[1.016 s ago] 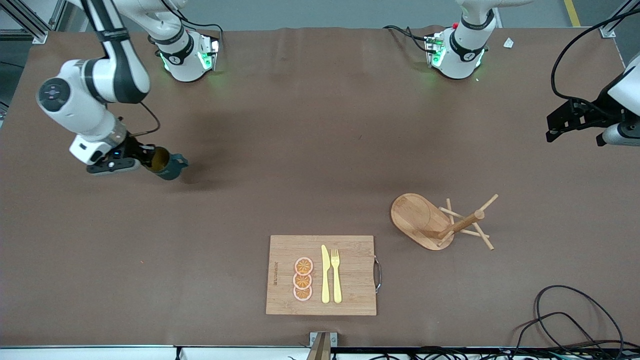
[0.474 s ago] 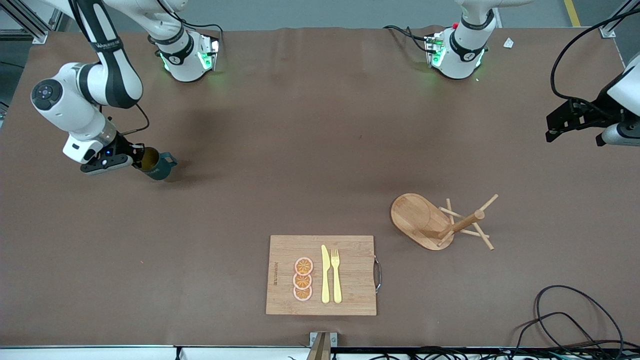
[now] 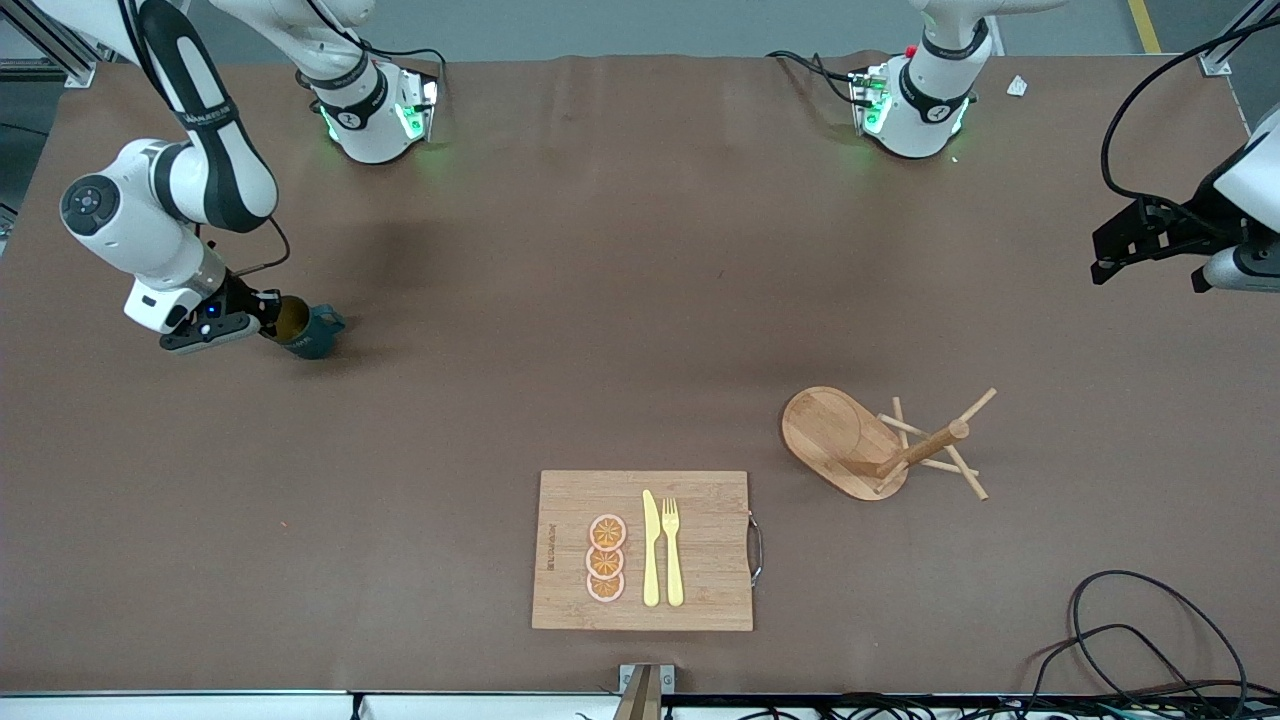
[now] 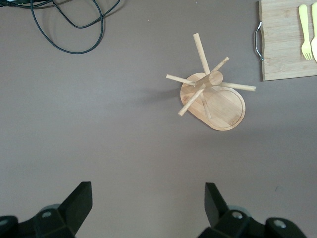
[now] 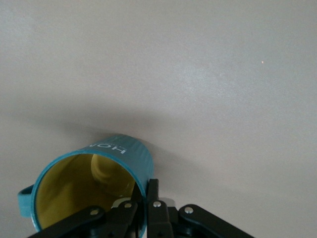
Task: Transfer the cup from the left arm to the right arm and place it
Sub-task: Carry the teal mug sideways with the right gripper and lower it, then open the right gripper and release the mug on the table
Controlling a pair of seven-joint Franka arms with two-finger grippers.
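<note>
The cup (image 3: 303,331) hangs tilted in the right gripper (image 3: 262,322), low over the table (image 3: 600,300) toward the right arm's end, its yellow inside facing the wrist camera and its handle sticking out to one side. The gripper's fingers (image 5: 152,206) are pinched tight on the rim, one inside the wall and one outside (a thin hold, so any twist could let the cup swing). The step in hand looks like setting it down: the cup should be brought level so its base meets the table flat, lowered until it rests, and only then released, with the fingers drawn straight up off the rim.

Nothing stands close by; the table under the cup is bare. The cutting board (image 3: 642,550) with knife, fork and orange slices, and the wooden peg rack (image 3: 880,445), lie well apart. The left gripper (image 4: 146,198) waits spread wide and empty, above the table at the left arm's end.
</note>
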